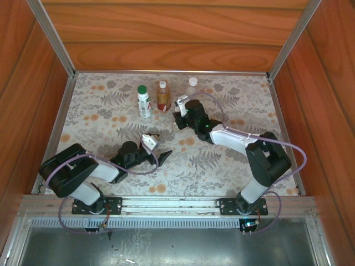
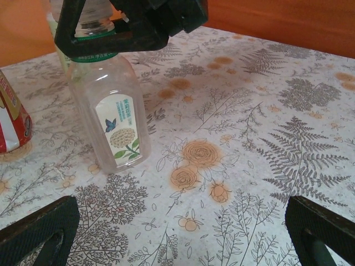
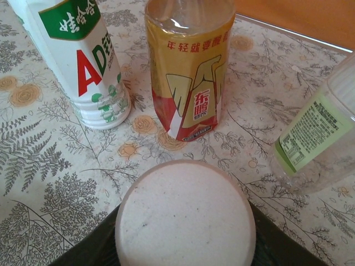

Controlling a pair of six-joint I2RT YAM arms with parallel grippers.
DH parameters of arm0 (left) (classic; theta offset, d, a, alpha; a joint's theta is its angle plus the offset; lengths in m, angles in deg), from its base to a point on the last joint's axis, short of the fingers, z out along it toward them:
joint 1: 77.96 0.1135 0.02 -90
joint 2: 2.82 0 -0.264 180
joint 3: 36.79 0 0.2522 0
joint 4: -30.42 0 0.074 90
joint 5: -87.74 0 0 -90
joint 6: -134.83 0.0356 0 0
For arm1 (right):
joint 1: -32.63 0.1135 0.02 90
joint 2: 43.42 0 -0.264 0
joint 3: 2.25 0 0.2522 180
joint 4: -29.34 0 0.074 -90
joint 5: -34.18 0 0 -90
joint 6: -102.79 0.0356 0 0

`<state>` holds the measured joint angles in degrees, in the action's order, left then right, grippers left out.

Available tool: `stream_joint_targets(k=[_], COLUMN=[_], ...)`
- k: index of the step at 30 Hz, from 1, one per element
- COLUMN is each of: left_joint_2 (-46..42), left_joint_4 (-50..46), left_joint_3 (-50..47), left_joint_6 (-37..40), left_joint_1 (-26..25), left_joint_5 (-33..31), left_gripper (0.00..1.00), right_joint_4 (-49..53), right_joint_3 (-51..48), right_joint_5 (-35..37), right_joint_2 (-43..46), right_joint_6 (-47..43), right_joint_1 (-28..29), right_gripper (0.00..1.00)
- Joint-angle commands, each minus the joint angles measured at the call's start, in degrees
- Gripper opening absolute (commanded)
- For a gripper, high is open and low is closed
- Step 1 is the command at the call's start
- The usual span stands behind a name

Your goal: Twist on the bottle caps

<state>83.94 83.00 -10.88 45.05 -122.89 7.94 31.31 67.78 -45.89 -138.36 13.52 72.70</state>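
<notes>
Three bottles at the back of the floral table (image 1: 100,127) look capped: white (image 1: 143,102), amber (image 1: 163,98), clear (image 1: 192,84). The right hand (image 1: 181,106) pinches a matte white round cap (image 3: 186,216) atop the fourth bottle (image 2: 111,116), squarish clear plastic, probably not yet tight. The left hand (image 2: 177,235) is spread wide, empty.

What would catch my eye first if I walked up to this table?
Probably the right gripper, clamped on a pale cap atop a short clear bottle standing mid-table. Beyond it stand a white bottle, an amber bottle and a green-labelled bottle. The left gripper sits wide open near the front of the flower-patterned table.
</notes>
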Motion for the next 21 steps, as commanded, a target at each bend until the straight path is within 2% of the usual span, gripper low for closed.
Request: stream_joint_targets(k=[1, 3, 5, 9, 12, 15, 19, 21], left_joint_2=[-1.6, -2.2, -3.2, -6.4, -11.5, -18.7, -29.1, -33.6], left_joint_4=[0.7, 0.7, 0.6, -2.8, -8.0, -15.1, -33.1, -37.4], left_joint_3=[-0.3, -0.5, -0.8, -0.1, 0.4, 1.1, 4.6, 4.8], left_joint_6=[-0.6, -0.8, -1.1, -1.4, -3.0, -2.9, 3.9, 6.5], left_joint_1=[-0.3, -0.3, -0.1, 2.1, 5.8, 10.1, 14.4, 17.0], left_joint_5=[-1.3, -1.5, -2.9, -1.6, -0.5, -0.8, -3.3, -6.2], left_gripper=[1.0, 1.0, 1.0, 1.0, 1.0, 1.0, 1.0, 1.0], right_joint_4=[-0.7, -0.1, 1.3, 2.9, 3.8, 4.0, 1.9, 0.4], right_joint_3=[1.6, 1.7, 1.9, 0.6, -1.6, -5.0, -11.4, -15.1], right_joint_5=[-1.2, -1.9, -2.7, -3.5, -2.3, 0.1, 4.1, 7.1], right_joint_2=[0.2, 1.1, 3.5, 9.5, 14.8, 20.8, 27.9, 31.0], right_joint_6=[-0.6, -0.7, -0.9, -1.5, -1.9, -2.3, -5.7, -8.0], right_joint_1=[-0.3, -0.3, -0.3, -0.4, -1.0, -2.1, -4.8, -6.4], right_gripper=[0.39, 0.5, 0.67, 0.87, 0.95, 0.98, 1.0, 1.0])
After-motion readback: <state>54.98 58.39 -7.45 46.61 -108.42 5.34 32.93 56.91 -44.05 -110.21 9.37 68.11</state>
